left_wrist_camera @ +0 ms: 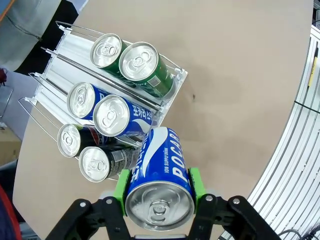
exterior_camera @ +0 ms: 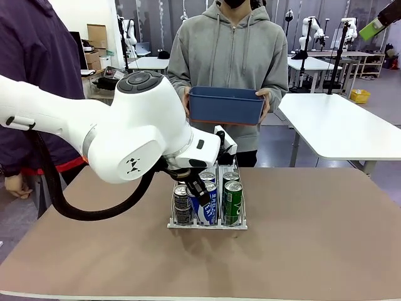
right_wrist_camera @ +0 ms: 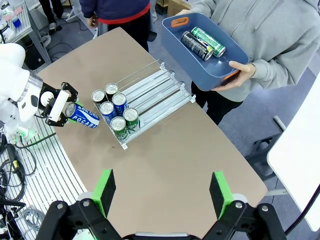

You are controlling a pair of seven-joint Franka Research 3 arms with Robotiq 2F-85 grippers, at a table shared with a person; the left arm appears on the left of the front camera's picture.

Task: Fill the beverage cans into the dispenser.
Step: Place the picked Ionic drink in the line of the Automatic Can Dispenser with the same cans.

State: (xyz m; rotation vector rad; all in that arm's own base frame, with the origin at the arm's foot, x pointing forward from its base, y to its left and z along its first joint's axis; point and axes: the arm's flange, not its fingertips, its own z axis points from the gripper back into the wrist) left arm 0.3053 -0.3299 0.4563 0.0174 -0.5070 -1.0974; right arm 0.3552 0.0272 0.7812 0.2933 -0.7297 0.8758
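Since our left claw clasps the blue-and-white can tilted, we risk toppling the standing cans at the dispenser's near end.

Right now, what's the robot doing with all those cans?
The left pincer is shut on a blue-and-white can, holding it tilted just off the near end of the rack. The rack already holds six cans, two per lane: green, blue, black. The right pincer hangs open above the table. A person on the far side holds a blue bin with two more cans inside.
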